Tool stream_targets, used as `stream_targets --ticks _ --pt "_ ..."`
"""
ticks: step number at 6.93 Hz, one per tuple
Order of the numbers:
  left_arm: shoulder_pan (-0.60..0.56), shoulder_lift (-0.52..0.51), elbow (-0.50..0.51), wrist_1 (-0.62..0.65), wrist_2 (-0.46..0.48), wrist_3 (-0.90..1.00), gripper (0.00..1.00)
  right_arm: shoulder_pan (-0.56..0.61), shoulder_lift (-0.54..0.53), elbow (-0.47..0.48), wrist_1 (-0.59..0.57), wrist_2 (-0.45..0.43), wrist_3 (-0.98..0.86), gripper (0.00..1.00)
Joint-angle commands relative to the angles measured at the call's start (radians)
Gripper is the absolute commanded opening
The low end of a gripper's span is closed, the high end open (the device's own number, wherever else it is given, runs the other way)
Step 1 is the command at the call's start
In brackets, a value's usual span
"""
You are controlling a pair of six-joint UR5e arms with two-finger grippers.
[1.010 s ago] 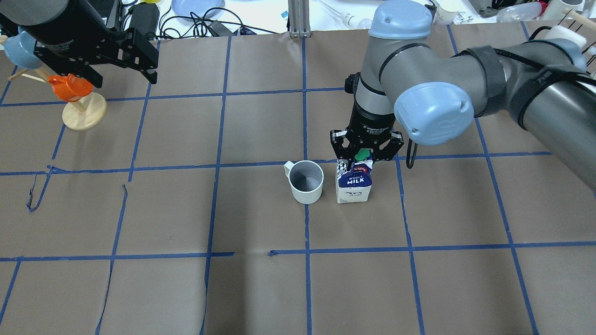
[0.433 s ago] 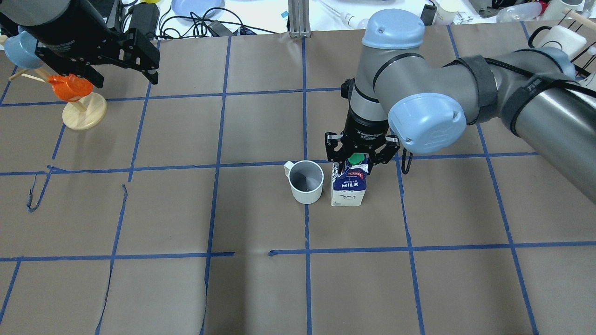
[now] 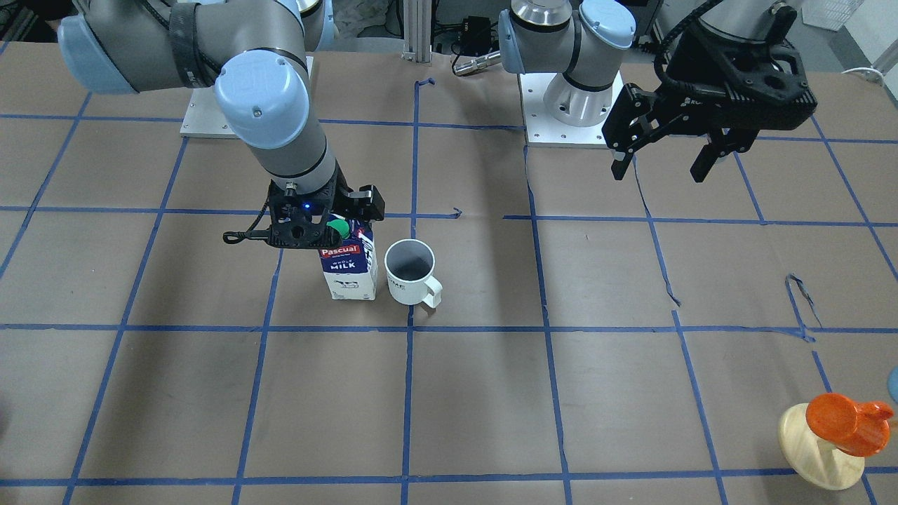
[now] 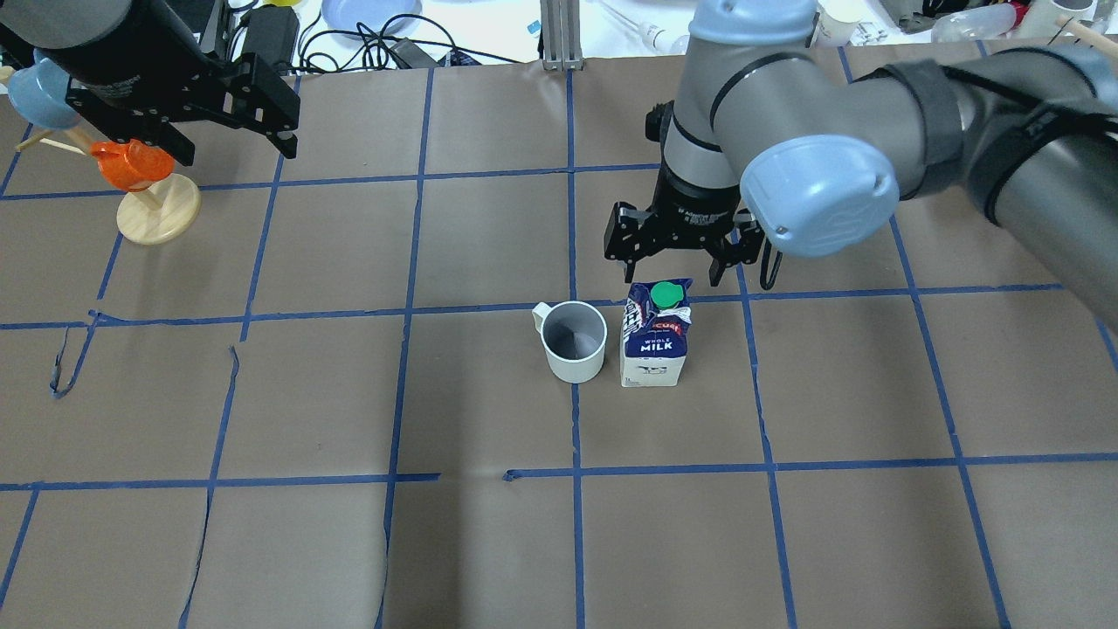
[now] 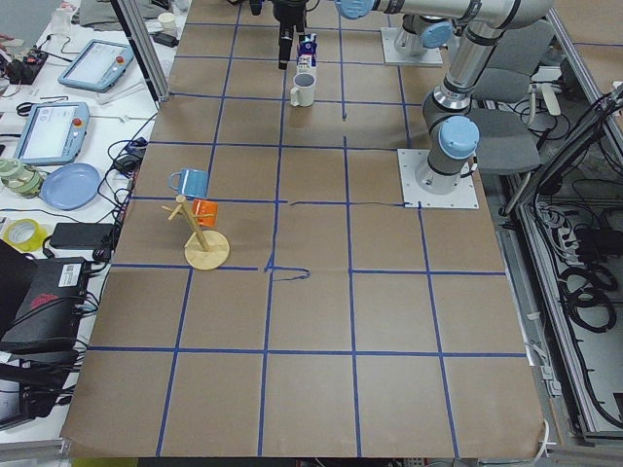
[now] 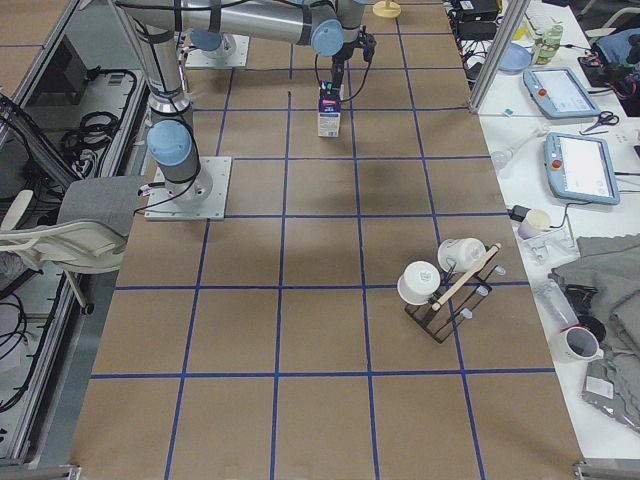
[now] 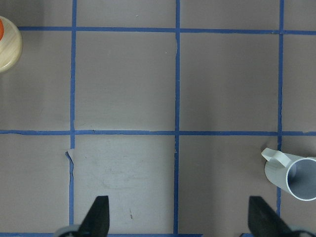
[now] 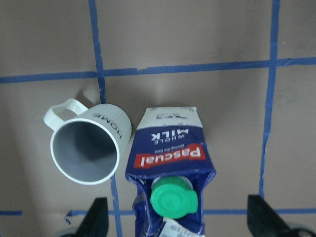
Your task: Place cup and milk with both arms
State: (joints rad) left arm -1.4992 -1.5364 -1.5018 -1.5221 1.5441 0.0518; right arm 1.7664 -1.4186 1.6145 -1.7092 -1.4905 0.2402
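**Milk and cup standing side by side, both my grippers open**

My right gripper (image 4: 668, 266) hangs over the gable of the milk (image 4: 655, 336). Its jaws are wide apart. In the wrist view one finger shows on each side of the green cap (image 8: 173, 197), and neither touches the carton.

The milk stands upright on the paper (image 4: 489, 393), near the middle of the table. The cup (image 4: 574, 341) is upright just to the milk's left, mouth up. Its handle points away from the milk, toward the far edge. From above a thin gap seems to part them. From the wrist they sit so close that I cannot tell for sure.

My left gripper (image 4: 234, 154) is well apart from the milk, high and far to its left. Its jaws are spread and grip nothing. Below it, also far left of the milk, is the stand (image 4: 159, 214), carrying an orange piece (image 4: 131, 164).

Between the stand and the cup there is only flat brown paper, and more of the same on the milk's near side and right. Blue tape (image 4: 576, 524) marks the paper into squares. To the milk's left the paper has a slit (image 4: 231, 358), and beyond that a loose curl of tape (image 4: 65, 367).

Past the table edge far to the milk's left is a bench with a blue plate (image 5: 70, 185) and tablets (image 5: 49, 131). Far to the milk's right a rack (image 6: 450, 285) holds white cups.
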Motion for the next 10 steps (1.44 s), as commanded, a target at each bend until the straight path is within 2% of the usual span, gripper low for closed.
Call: stream_targets --ticks 1,2,3,6,10 --pt "-0.001 -0.002 0.0 0.0 -0.001 -0.001 1.0 -0.008 -0.014 -0.201 0.138 -0.063 0.001 1.0" --pt "-0.001 -0.01 0.0 0.002 -0.001 -0.003 1.0 -0.008 -0.022 -0.243 0.242 -0.062 0.002 1.0" --pt "-0.001 -0.004 0.0 0.002 0.001 -0.003 1.0 -0.007 -0.04 -0.254 0.278 -0.077 -0.002 1.0" --pt "-0.012 -0.008 0.0 0.0 0.001 -0.004 1.0 -0.108 -0.071 -0.254 0.152 -0.119 -0.028 1.0" --pt "-0.019 -0.01 0.0 0.005 0.004 -0.004 1.0 -0.111 -0.085 -0.248 0.154 -0.119 -0.056 1.0"
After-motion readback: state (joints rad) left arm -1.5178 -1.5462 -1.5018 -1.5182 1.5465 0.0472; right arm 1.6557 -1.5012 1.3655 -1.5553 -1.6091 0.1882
